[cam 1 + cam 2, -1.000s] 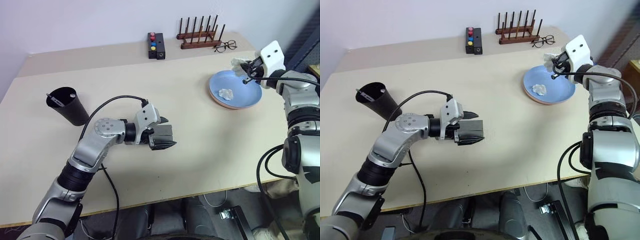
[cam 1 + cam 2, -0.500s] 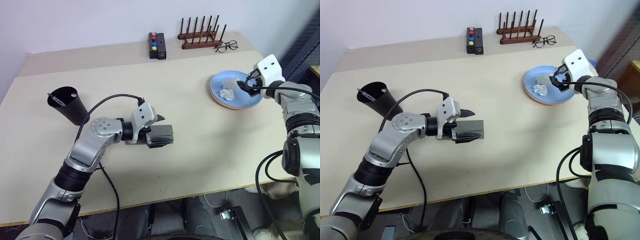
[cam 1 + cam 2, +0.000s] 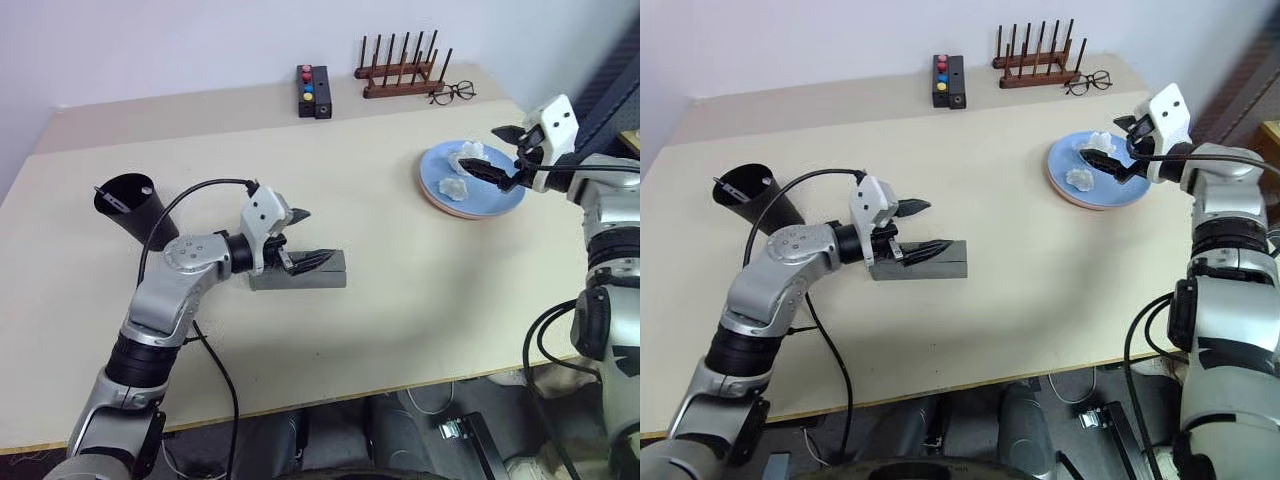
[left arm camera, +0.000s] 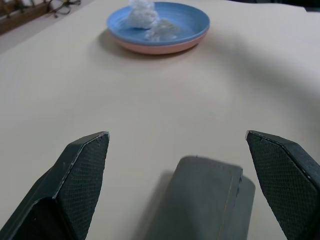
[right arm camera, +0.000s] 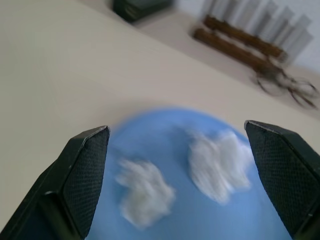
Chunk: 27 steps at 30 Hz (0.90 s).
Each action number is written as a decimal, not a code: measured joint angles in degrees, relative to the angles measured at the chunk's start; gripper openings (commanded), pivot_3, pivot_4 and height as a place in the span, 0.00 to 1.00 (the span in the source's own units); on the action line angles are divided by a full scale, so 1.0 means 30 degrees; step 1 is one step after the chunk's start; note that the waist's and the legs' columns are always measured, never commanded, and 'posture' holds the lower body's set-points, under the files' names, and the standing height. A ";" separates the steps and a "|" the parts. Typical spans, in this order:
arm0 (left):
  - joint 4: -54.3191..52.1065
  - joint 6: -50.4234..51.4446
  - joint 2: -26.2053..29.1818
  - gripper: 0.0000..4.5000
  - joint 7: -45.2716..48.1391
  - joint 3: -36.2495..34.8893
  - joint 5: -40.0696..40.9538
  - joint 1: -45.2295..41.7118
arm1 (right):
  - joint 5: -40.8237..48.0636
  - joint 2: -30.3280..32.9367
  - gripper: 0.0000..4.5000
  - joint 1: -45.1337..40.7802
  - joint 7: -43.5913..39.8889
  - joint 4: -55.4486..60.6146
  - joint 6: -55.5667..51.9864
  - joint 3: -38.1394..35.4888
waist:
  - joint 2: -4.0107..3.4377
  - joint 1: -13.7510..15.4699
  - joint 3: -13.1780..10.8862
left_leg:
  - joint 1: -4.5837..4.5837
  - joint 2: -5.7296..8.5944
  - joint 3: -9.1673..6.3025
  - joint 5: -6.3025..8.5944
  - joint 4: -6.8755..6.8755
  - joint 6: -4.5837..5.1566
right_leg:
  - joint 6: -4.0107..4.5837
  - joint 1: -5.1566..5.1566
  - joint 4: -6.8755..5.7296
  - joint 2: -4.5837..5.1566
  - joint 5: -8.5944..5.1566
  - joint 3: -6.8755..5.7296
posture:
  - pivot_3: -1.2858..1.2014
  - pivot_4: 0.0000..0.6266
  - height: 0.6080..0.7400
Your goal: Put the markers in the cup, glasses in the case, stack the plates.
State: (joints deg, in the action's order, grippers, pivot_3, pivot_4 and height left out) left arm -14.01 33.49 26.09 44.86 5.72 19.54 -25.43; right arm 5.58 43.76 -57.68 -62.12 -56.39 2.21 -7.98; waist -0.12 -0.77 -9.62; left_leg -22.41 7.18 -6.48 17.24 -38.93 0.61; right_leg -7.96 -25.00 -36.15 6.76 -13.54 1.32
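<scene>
The grey case [image 3: 312, 276] lies shut on the table. My left gripper [image 3: 308, 238] is open over its left end, fingers clear of it on both sides. The black cup [image 3: 138, 212] stands at the left with the markers [image 3: 113, 199] sticking up at its rim. At the right, the light blue plate [image 3: 497, 194] rests on the pink plate [image 3: 446, 209] and carries two white crumpled wads [image 3: 468, 152]. My right gripper [image 3: 495, 152] hangs open above that plate's right side. The glasses are beside the peg rack.
A black box with coloured buttons [image 3: 312, 91], a wooden peg rack [image 3: 400, 70] and wire-rimmed eyeglasses [image 3: 452, 93] sit along the table's far edge. The table's right edge runs close to the plates.
My right gripper opened, left a second white wad on the blue plate and stayed above it. My left hand pulled back left and turned, with the case now flat on the table.
</scene>
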 measured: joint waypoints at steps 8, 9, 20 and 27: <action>-0.2466 -0.1819 0.0697 1.00 0.0176 -0.3218 0.1809 0.4742 | 0.3961 0.2228 0.98 0.9784 -0.3891 1.0457 -0.5648 -0.1339 | -0.0057 0.0427 0.0009 | 0.0012 -0.0002 0.0007 0.0007 -0.0028 0.0004 | 0.0002 0.0017 -0.0007 0.0010 0.0000 0.0010 | 0.52 0.24 1.00; -0.2713 -0.1813 0.0966 1.00 0.0448 -0.3642 0.2154 0.5441 | 0.4288 0.2577 0.98 1.0539 -0.4006 1.1211 -0.6042 -0.1709 | -0.0059 0.0422 0.0010 | 0.0016 -0.0006 0.0009 0.0007 -0.0027 0.0005 | 0.0002 0.0017 -0.0008 0.0008 0.0000 0.0010 | 0.52 0.24 1.00; -0.6191 -0.1856 0.4240 1.00 0.2923 -0.9459 0.5410 1.3221 | 0.5968 0.3805 0.98 1.8559 -0.3068 1.7539 -0.8054 -0.6086 | -0.0061 0.0549 0.0011 | 0.0046 -0.0017 0.0014 0.0074 -0.0030 0.0112 | 0.0012 0.0083 0.0021 0.0016 -0.0002 0.0007 | 0.52 0.24 1.00; -0.7376 -0.2345 0.4108 1.00 0.2719 -1.0845 0.5733 1.5896 | 0.6076 0.3801 0.98 2.0445 -0.1869 1.8841 -0.8221 -0.7675 | -0.0058 0.0549 0.0011 | 0.0094 -0.0020 0.0013 0.0097 -0.0027 0.0145 | 0.0020 0.0144 0.0038 0.0021 -0.0006 -0.0001 | 0.52 0.24 1.00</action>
State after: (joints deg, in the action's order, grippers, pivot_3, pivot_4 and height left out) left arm -36.14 26.46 38.41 53.02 -26.82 36.74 22.26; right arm 23.80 55.16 3.65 -67.73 0.13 -22.46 -31.01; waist -0.30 0.88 -9.59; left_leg -22.13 7.12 -6.44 17.54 -39.01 1.05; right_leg -7.90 -24.57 -36.04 6.82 -13.56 1.31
